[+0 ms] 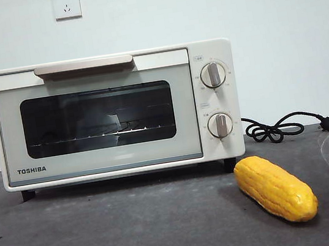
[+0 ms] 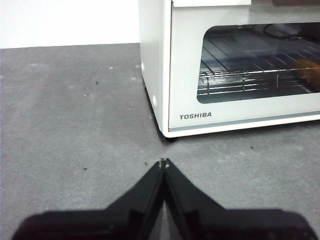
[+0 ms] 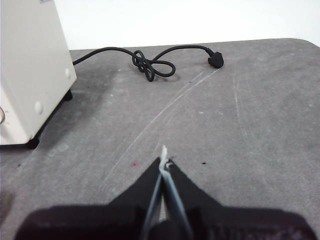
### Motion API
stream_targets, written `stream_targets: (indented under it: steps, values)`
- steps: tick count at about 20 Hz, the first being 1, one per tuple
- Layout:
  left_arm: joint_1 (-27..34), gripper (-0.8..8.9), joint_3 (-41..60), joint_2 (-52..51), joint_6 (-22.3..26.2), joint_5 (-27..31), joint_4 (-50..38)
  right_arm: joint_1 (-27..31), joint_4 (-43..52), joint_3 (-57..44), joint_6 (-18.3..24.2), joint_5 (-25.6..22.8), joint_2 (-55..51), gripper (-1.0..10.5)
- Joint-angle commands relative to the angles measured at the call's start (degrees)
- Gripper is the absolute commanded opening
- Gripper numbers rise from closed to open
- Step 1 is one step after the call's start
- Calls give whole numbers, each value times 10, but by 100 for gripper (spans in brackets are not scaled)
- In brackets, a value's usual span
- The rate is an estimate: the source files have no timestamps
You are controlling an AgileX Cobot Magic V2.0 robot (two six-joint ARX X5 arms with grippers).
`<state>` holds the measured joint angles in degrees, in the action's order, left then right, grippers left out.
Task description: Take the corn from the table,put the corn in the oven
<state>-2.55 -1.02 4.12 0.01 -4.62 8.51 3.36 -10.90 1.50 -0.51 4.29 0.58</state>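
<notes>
Corn lies before closed oven, grippers unseen.

The left gripper hangs low over the table, jaws pressed together, its tips pointing toward the oven at its front corner on the TOSHIBA side. The right gripper, jaws also closed, hangs beside the oven's opposite flank.

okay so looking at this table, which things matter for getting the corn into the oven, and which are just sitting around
Job: corn lying on the table; oven, door closed; left gripper and right gripper, both shut and empty.

Lying about: wall sockets, the oven's unplugged cord.
</notes>
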Motion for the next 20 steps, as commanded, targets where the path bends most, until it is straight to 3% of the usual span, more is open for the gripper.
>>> stream_targets:
  steps: [1,3,5,7,9,11,15,20]
  values:
    - [-1,-3,4,0,2,2,-7,0,3,-5,-8,0,-1,1]
    - [-1,-4,4,0,2,1,-9,0,3,-5,-16,8,-1,1]
    - [-1,-3,4,0,-1,-3,-9,0,2,-5,-50,17,-1,1]
    - [-1,-4,4,0,-24,-14,-8,0,3,-5,-115,29,-1,1]
    - [-1,-4,4,0,-84,-35,-5,0,3,-5,-200,42,-1,1]
    - [-1,-4,4,0,-137,-56,-5,0,3,-4,-257,57,-1,1]
    - [-1,-4,4,0,-203,-65,-4,0,4,-4,-269,57,-1,1]
    - [-1,-4,4,0,-210,-83,1,0,3,-4,-270,61,-1,1]
